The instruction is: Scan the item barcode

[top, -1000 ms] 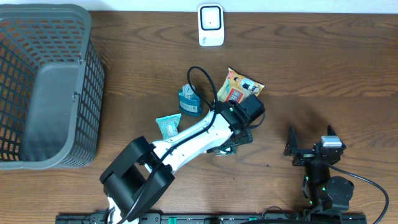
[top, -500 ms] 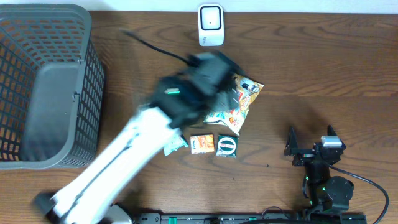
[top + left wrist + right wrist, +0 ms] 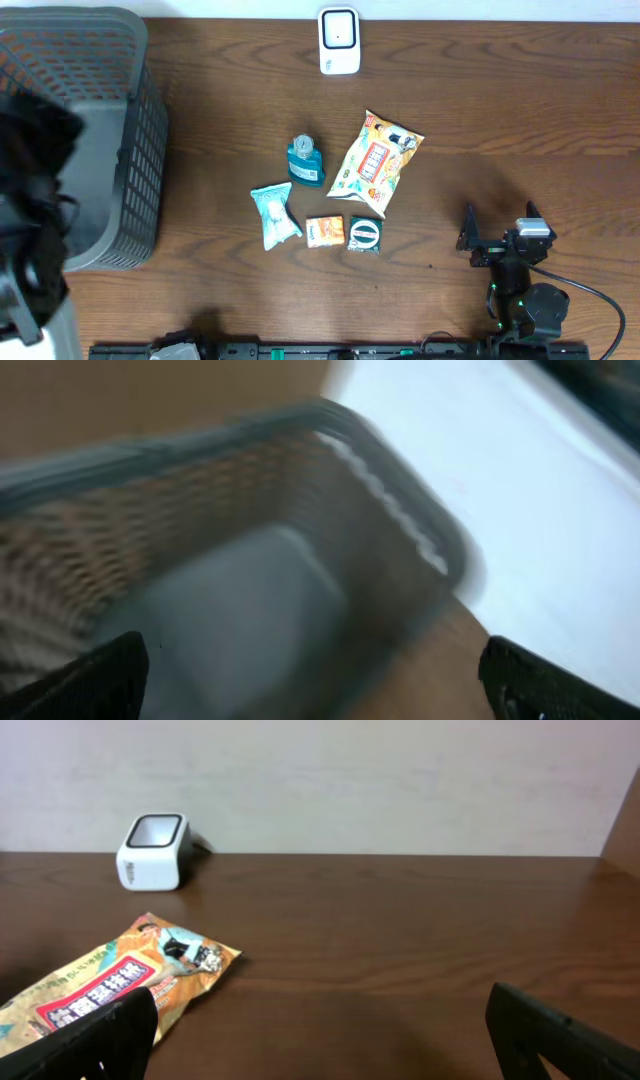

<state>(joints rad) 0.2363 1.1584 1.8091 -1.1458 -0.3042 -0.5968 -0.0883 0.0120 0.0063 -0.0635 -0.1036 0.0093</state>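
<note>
Items for scanning all lay loose at the middle of the desk (image 3: 500, 90). The snack bag (image 3: 378, 163) had the blue bottle (image 3: 306, 162) just beside it at its nine o'clock. Toward six o'clock of them, in a row, were the teal packet (image 3: 272, 213), the orange packet (image 3: 324, 231) and the dark green packet (image 3: 365, 234). None was in a grip, and none sat before the scanner (image 3: 339, 40), which stood well apart at the desk's twelve o'clock.

My left end effector (image 3: 320, 685) was spread wide with nothing between its fingers, out over the basket (image 3: 100, 25) at nine o'clock. That view was smeared, and I could make out nothing lying in the basket. My right end effector (image 3: 325, 1040) was spread wide and empty too, low at three o'clock, facing the snack bag and the scanner.

I judged the task to be at its start or between items; whether any barcode had been read I could not tell. What was left, by my reckoning, was to pick up one item, find its barcode and hold that face toward the scanner window.
</note>
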